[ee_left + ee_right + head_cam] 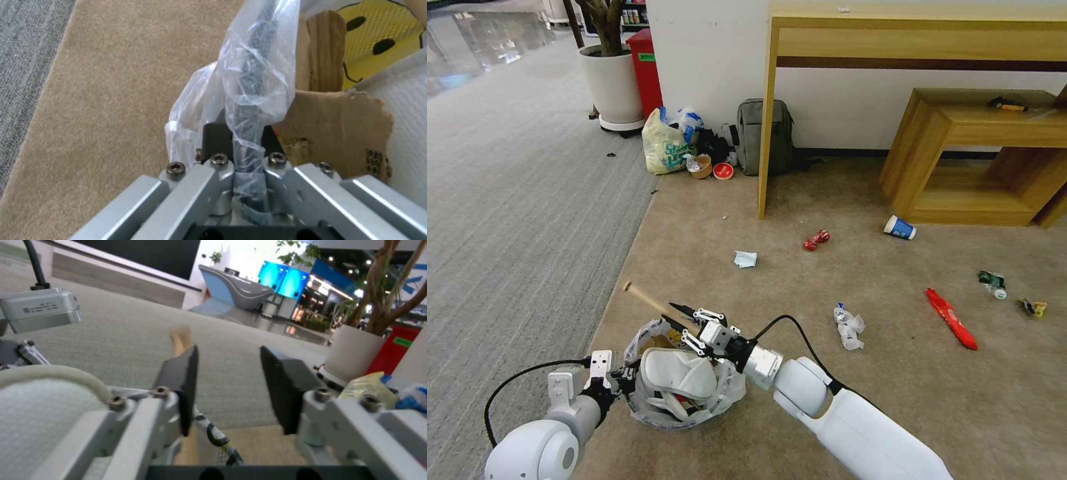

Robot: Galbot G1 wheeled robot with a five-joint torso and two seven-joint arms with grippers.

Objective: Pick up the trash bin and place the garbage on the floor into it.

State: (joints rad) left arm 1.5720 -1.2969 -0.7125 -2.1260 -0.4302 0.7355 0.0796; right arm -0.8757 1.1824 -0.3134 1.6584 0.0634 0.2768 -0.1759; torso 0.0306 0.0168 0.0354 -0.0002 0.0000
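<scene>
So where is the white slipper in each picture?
Head view: white slipper atop the trash bin, between left gripper and right gripper.
Left wrist view: slipper beyond the cardboard.
Right wrist view: slipper beside right gripper.
Shared landmark: tan carpet.

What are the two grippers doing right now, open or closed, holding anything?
Left gripper: closed on the trash bin rim.
Right gripper: open, empty, above the bin.
</scene>
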